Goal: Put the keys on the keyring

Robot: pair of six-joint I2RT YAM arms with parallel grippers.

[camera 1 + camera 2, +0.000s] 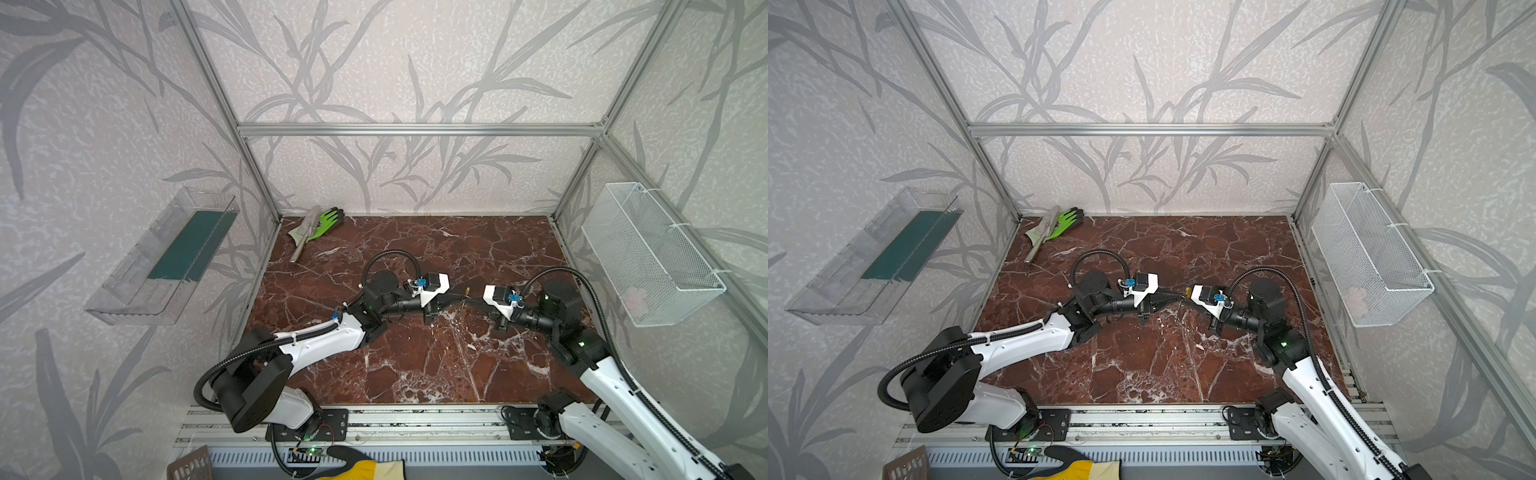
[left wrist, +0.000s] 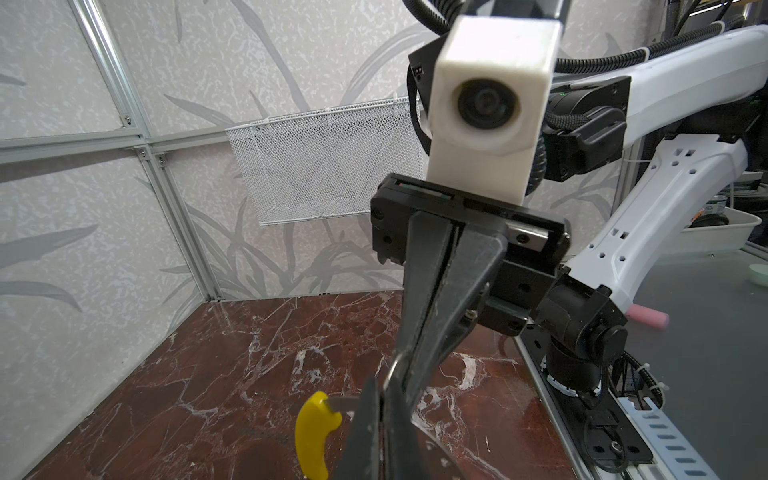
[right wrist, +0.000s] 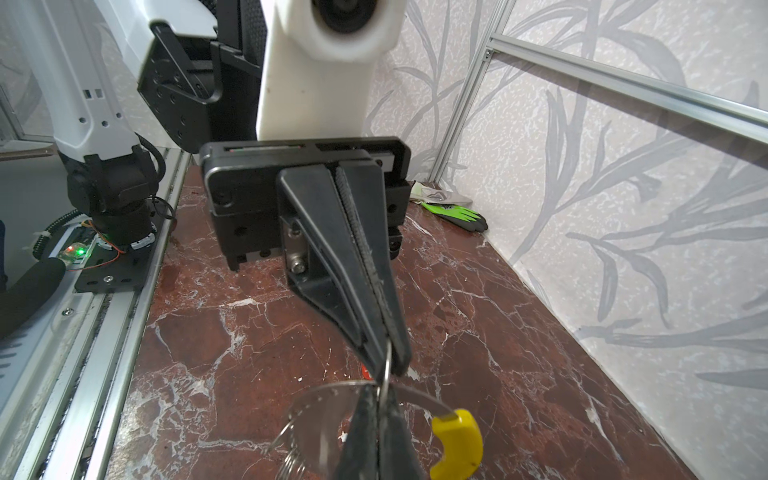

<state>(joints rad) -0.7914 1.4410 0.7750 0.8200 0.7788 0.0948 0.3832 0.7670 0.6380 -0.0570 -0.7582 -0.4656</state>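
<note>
Left gripper (image 3: 390, 360) and right gripper (image 2: 400, 372) both clamped on keyring (image 3: 328, 391), tip to tip, yellow arc (image 3: 457, 440) just beside. I'd pull apart gently, no twisting; keys unseen.

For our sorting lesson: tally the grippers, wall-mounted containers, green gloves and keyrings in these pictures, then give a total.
grippers: 2 (left gripper, right gripper)
wall containers: 2 (clear bin, mesh basket)
green glove: 1
keyring: 1
total: 6
</note>
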